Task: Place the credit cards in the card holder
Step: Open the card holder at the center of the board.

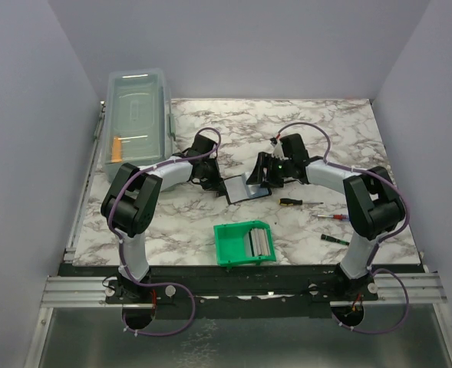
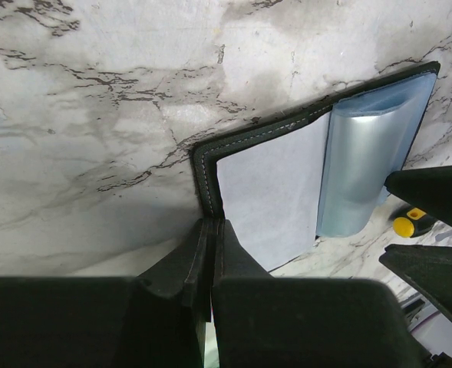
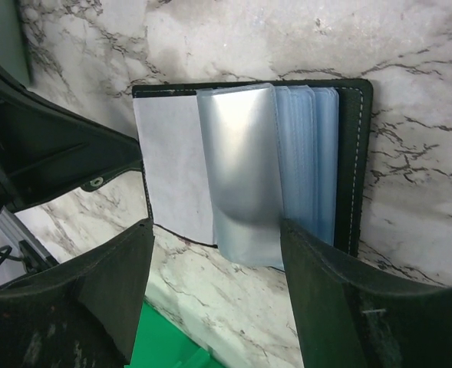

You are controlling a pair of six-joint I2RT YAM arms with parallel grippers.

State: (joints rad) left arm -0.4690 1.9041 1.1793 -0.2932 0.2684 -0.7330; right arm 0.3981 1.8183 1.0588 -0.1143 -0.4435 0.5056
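On the table (image 1: 348, 138) one clear lidded box (image 1: 137, 115) sits at 10 o'clock, one green bin (image 1: 230, 245) at 6, and the one card holder (image 1: 245, 189) lies open at centre, face up, its long axis running 9 to 3 o'clock. We see the left gripper (image 2: 210, 245) pinched tight on its black cover's corner, and the right gripper (image 3: 216, 230) spread wide over its sleeves (image 3: 302, 153), gripping nothing. The credit cards (image 1: 261, 242) stand in the bin, too small for us to count; three screwdrivers (image 1: 300, 202) lie around 4 o'clock.

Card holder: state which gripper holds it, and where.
Left gripper pinches the card holder by its black cover edge, near a corner. Right gripper is open, holding nothing.
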